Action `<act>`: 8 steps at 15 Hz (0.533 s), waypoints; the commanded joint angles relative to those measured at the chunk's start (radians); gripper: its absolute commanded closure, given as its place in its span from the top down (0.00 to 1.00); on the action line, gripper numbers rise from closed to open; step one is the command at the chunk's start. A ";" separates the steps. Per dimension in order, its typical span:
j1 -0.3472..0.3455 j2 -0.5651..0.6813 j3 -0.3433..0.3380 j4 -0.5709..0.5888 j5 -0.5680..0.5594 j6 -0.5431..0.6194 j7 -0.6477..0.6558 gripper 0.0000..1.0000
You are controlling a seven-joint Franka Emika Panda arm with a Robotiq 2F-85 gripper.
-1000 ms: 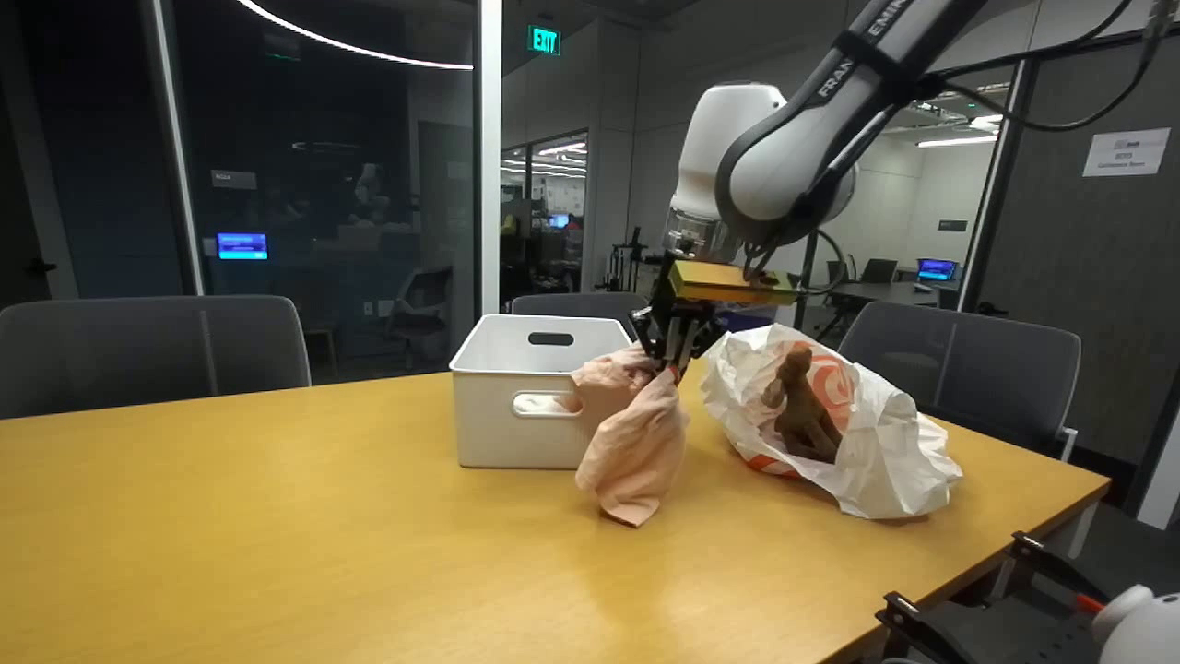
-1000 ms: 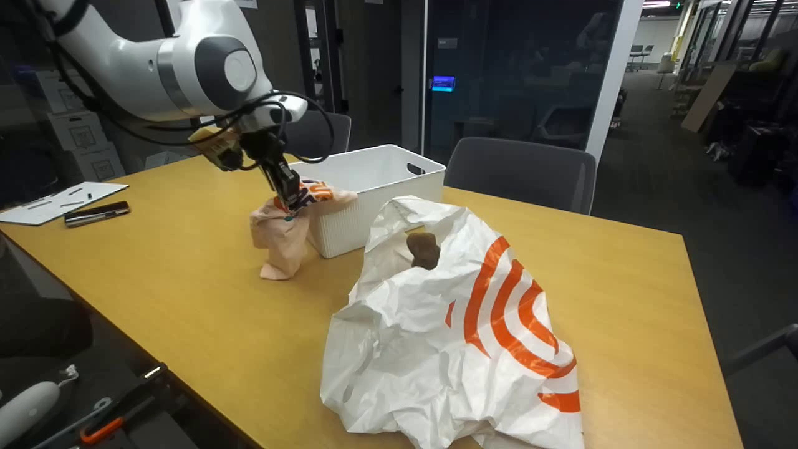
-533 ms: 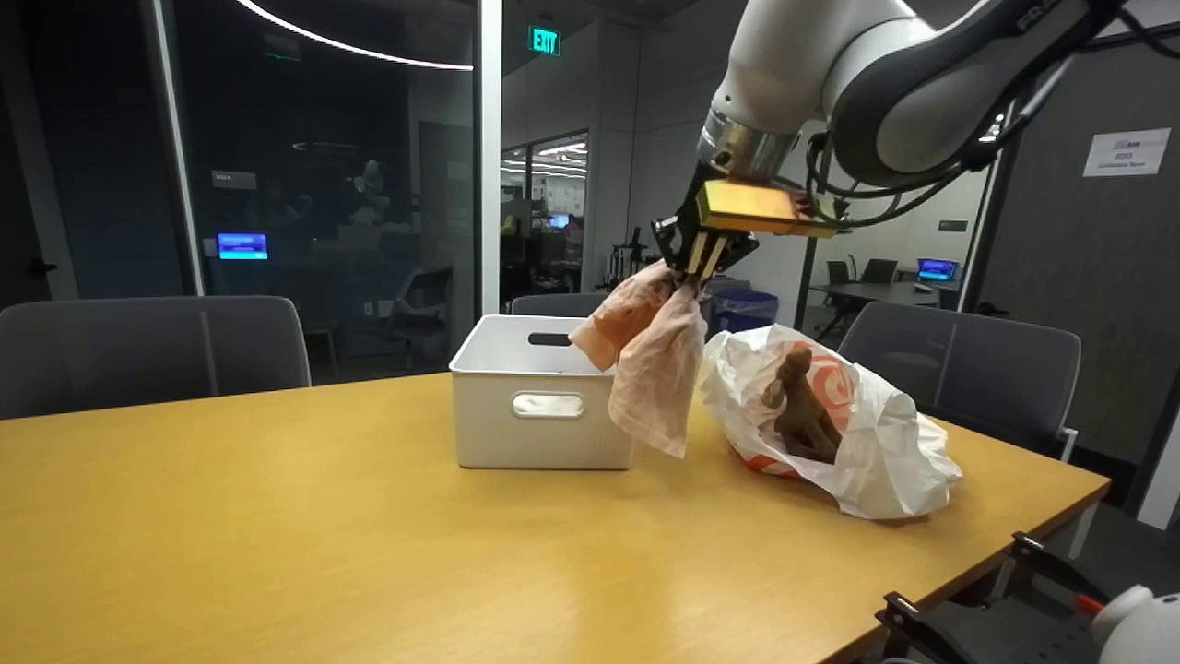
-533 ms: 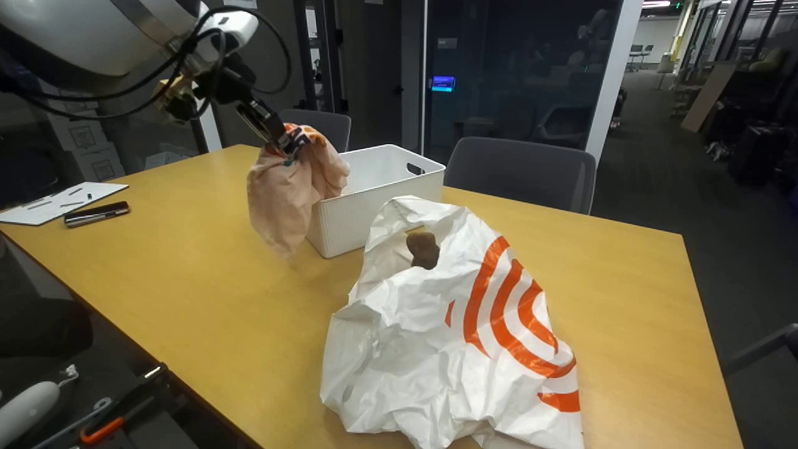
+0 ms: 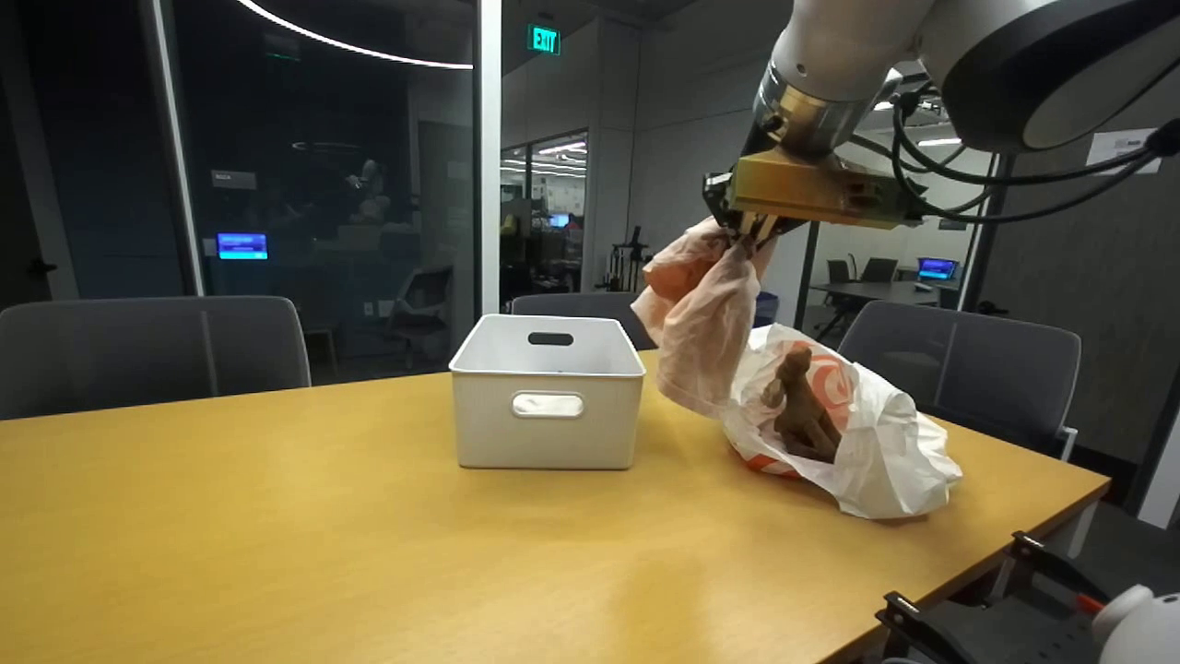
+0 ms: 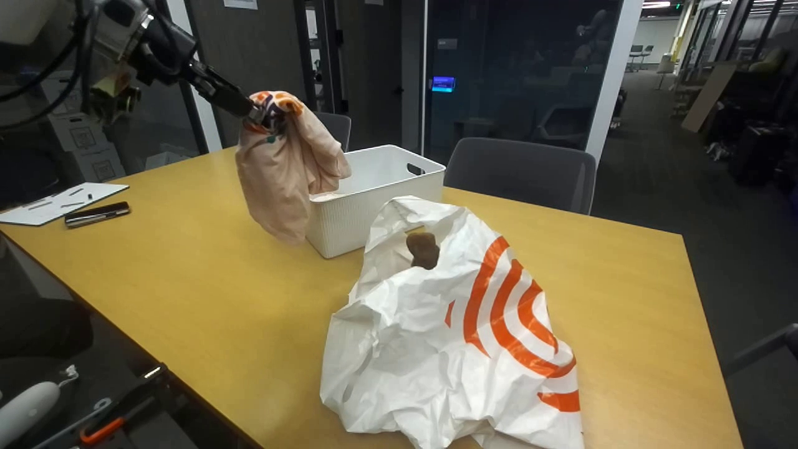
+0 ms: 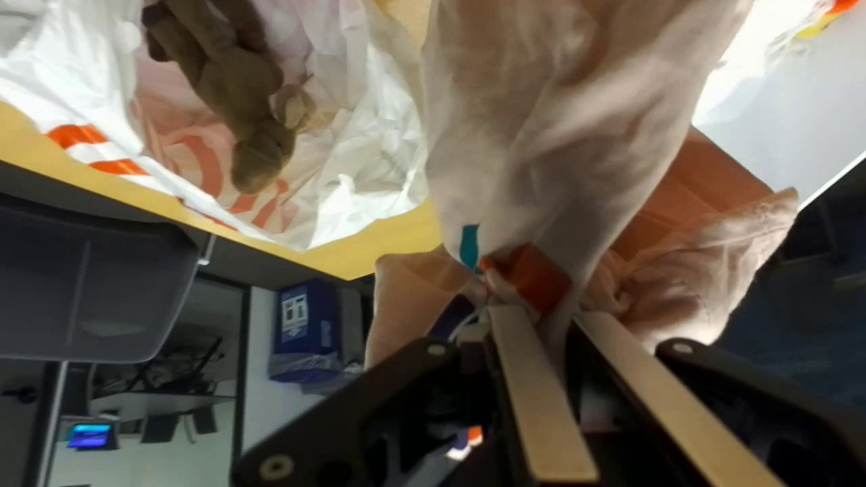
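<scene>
Black two-fingered claw point(image 7: 549, 316) tilted downward, flat pale-faced fingers point(image 7: 541, 399) close together, silver cylindrical wrist point(image 5: 806, 112) just above the claw, rounded white-and-dark-grey arm point(image 5: 855, 41) higher above it

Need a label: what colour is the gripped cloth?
Pale pink cloth, with orange and purple print; best seen in an exterior view.

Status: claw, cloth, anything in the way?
Claw shut on printed peach cloth. Cloth hanging above table. White plastic bag, storage bin nearby: possible snags.

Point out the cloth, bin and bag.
Cloth point(image 5: 705, 327), in an exterior view: hanging folds.
Bin point(image 5: 548, 441), in an exterior view: wall facing that camera.
Bag point(image 6: 433, 340), in an exterior view: crumpled white side.
</scene>
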 commanded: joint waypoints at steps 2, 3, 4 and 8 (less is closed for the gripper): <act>-0.103 -0.057 0.089 -0.055 -0.021 -0.151 0.173 0.02; -0.124 -0.043 0.085 -0.051 -0.030 -0.182 0.199 0.02; -0.144 -0.026 0.080 -0.045 -0.039 -0.216 0.223 0.02; -0.214 0.074 0.028 0.005 -0.072 -0.286 0.247 0.02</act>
